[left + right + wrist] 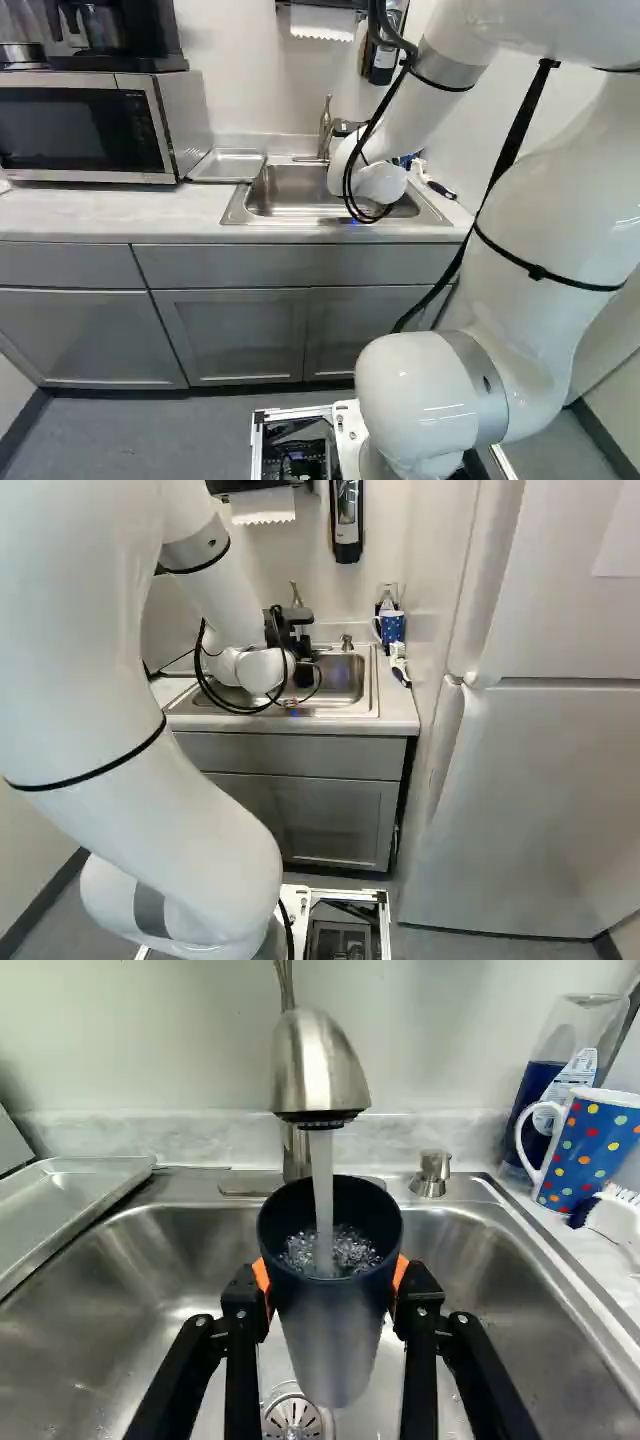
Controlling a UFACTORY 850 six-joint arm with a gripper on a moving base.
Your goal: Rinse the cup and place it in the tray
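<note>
The gripper point(332, 1278) pinches the cup point(333, 1345) from both sides, mouth up under the tap point(318, 1065) so water point(322, 1180) falls inside, above the sink point(150, 1280) that catches spills, the tray point(75, 1195) beside it presumably awaiting the rinsed cup.

The cup point(333, 1350) grades from dark navy above to grey below, the hand point(304, 670) is black with orange pads point(262, 1277), and the mug point(588, 1152) is blue with multicoloured dots and a white handle point(521, 1140).
</note>
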